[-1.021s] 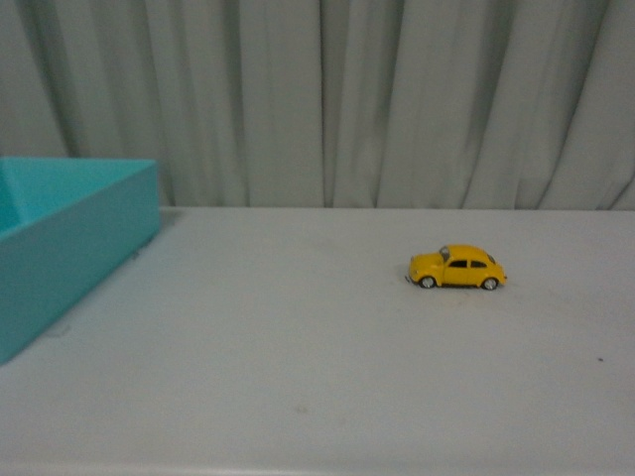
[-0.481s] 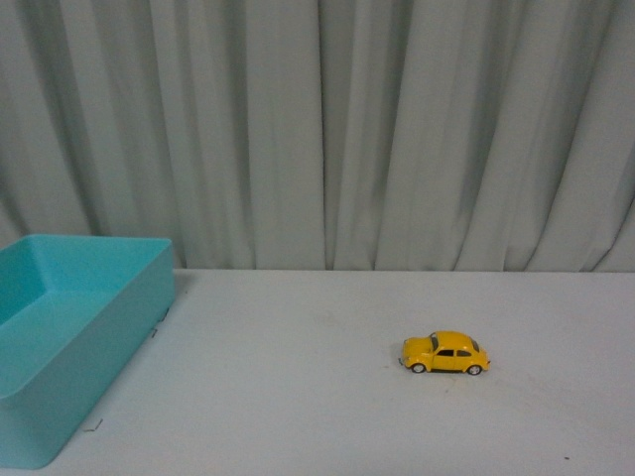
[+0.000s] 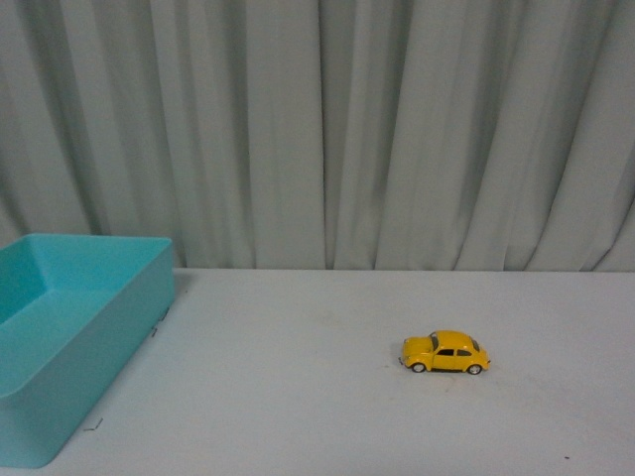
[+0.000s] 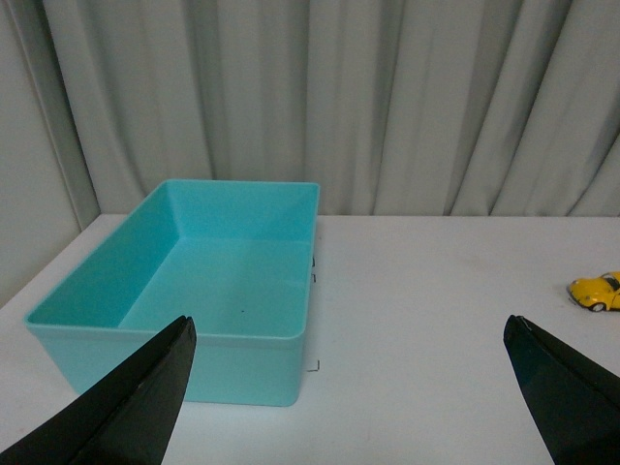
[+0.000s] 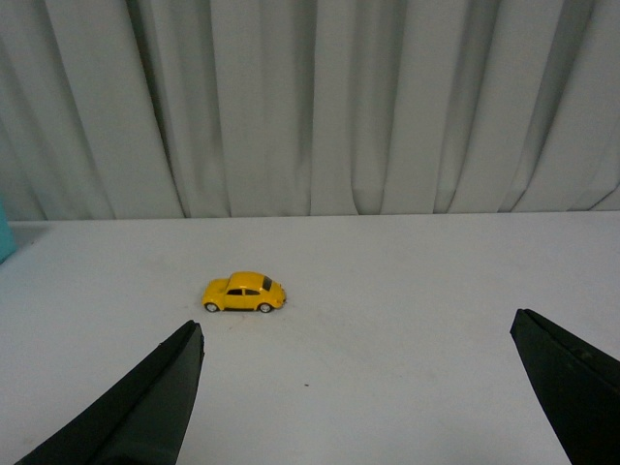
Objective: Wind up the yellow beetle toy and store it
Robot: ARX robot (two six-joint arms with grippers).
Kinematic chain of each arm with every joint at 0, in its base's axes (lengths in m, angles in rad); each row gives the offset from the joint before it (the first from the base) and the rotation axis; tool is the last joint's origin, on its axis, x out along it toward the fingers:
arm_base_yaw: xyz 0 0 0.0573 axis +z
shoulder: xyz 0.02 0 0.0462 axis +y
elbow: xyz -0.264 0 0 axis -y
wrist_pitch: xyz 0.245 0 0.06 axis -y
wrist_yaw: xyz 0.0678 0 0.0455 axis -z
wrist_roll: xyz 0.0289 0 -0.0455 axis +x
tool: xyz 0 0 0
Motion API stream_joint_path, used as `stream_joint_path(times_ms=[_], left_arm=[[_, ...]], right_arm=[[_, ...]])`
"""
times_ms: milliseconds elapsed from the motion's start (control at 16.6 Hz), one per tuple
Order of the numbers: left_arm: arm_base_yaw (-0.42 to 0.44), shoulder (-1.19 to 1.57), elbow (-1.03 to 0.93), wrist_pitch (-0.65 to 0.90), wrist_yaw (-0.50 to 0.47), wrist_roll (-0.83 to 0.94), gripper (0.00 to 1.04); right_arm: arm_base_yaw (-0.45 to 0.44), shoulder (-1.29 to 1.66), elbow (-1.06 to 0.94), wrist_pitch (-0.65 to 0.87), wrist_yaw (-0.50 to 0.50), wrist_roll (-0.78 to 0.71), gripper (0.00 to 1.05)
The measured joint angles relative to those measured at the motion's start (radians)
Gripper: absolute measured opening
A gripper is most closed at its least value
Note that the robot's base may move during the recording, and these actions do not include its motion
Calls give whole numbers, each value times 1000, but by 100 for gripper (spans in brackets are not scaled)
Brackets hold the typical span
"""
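The car [image 3: 444, 352] stands on its wheels on the table [image 3: 298, 416], right of centre and well apart from the bin [image 3: 89, 367] at the left. The left gripper [image 4: 349, 325] and right gripper [image 5: 356, 320] are both spread wide and empty. On free wheels, with a glossy rounded body, the car may roll away or slip out of an off-centre pinch, and once wound it could run off the table if released outside the bin.

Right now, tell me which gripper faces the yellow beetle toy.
The right gripper: the yellow beetle toy sits almost straight ahead of it. The left gripper faces the teal bin, with the toy off to one side.
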Motion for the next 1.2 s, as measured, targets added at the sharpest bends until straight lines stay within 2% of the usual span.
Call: stream_joint_path(times_ms=[1202], left_arm=[[0,0,0,0,0,0,98]], right_arm=[[0,0,0,0,0,0,98]])
